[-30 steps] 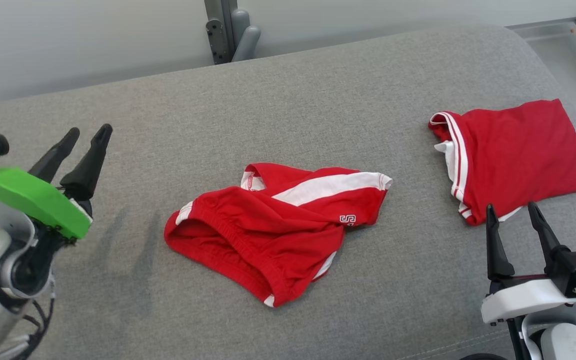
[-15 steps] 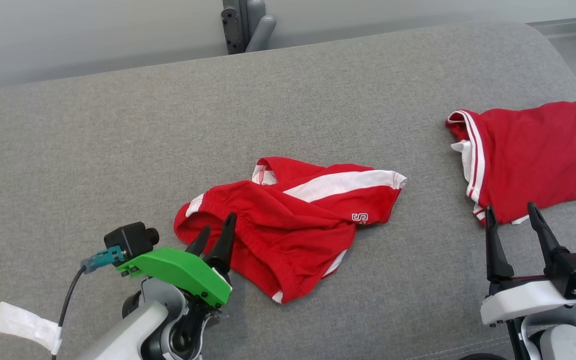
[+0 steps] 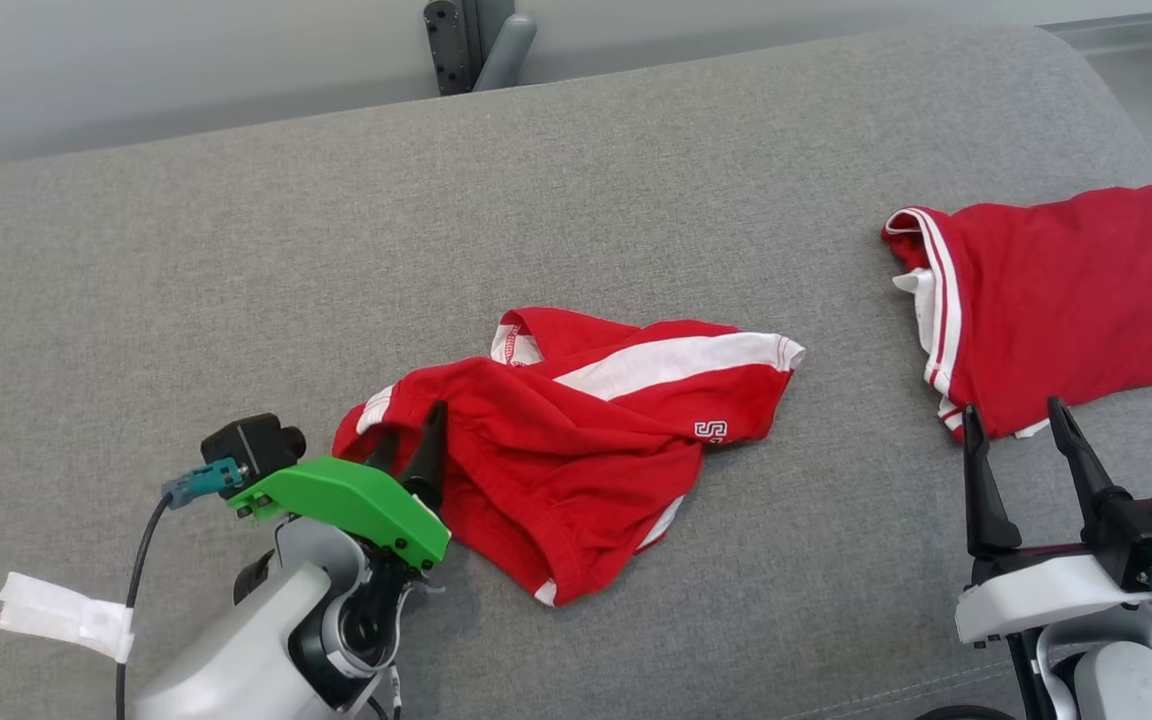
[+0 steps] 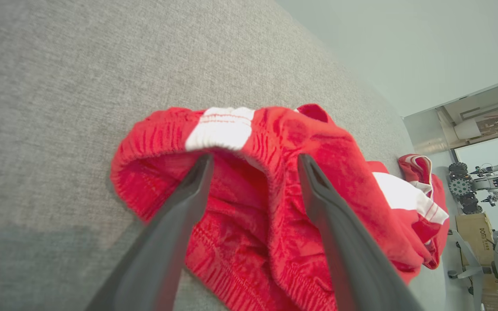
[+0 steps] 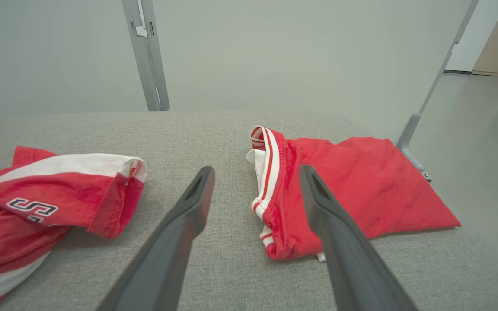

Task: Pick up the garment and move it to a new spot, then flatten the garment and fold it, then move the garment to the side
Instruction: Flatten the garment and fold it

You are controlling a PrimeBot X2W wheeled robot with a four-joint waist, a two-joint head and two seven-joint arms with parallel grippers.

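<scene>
A grey woven-fabric pad [image 3: 636, 150] runs under a pale wall, with a grey metal post [image 3: 456, 45] at 12 o'clock. The left gripper [image 3: 406, 442] has its two dark fingers [image 3: 429, 445] spread apart. Their tips are over the gathered elastic waistband at the 9 o'clock end of the crumpled red garment with white stripes [image 3: 586, 450]; whether they touch the cloth cannot be told. That garment lies at the middle of the pad. The right gripper [image 3: 1010, 408], at 4 o'clock, also stands spread and pinches nothing. Its tips are just beside the 6 o'clock edge of a folded red cloth with white-striped trim [image 3: 1066, 290], which lies well apart from the crumpled one.
</scene>
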